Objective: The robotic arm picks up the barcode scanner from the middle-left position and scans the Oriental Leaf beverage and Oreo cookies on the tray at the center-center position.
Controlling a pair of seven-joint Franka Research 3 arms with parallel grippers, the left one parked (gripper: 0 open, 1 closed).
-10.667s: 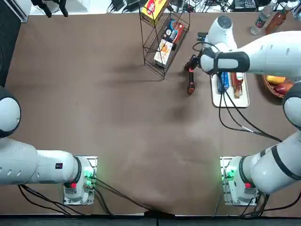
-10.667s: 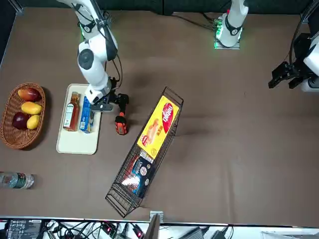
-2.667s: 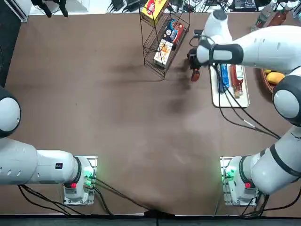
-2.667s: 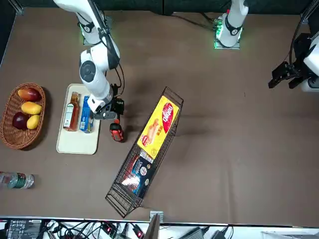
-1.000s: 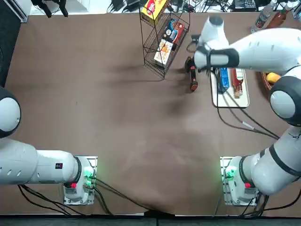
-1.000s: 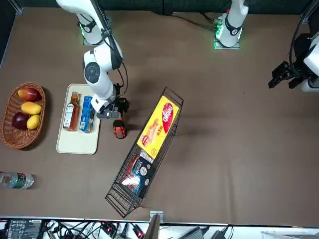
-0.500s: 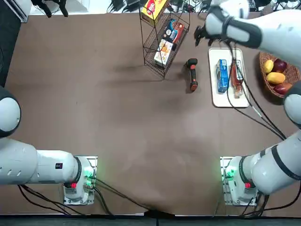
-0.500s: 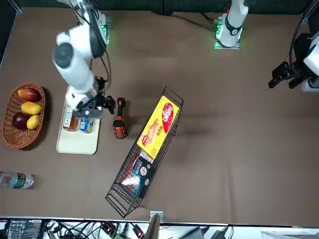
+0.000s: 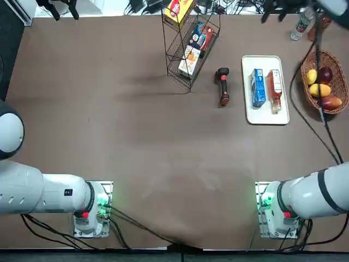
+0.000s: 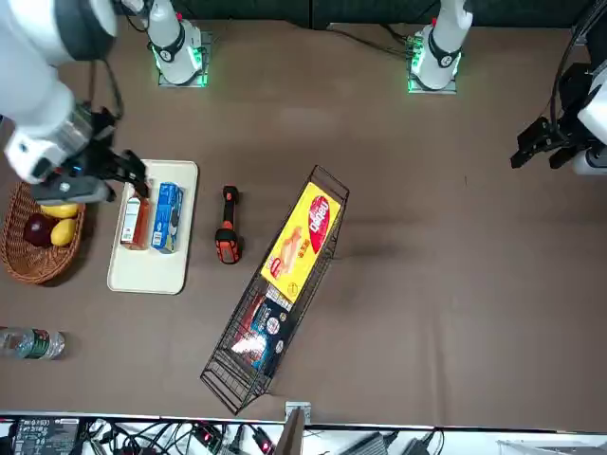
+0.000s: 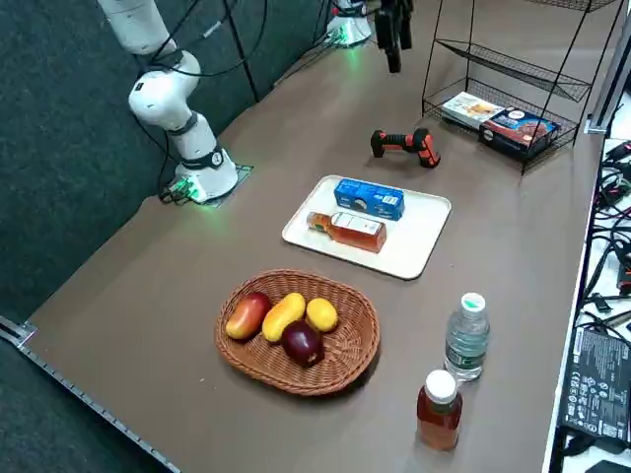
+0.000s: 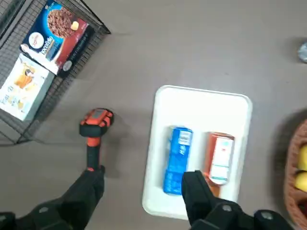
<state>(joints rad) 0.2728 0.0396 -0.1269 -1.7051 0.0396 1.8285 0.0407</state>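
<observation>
Likely wrap-up step: scanner (image 9: 222, 86) lies free on the counter (image 9: 163, 136), at the tray's (image 9: 259, 119) 9 o'clock in the top view. Right tool (image 9: 274, 17) hangs high at its 12, spread wide, empty. Next: lift clear, park, don't clip the bottle (image 9: 275, 93).

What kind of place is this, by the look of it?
Probably a robotics lab or test bench: the right gripper hangs open above a brown table, with a scanner beside a tray.
</observation>
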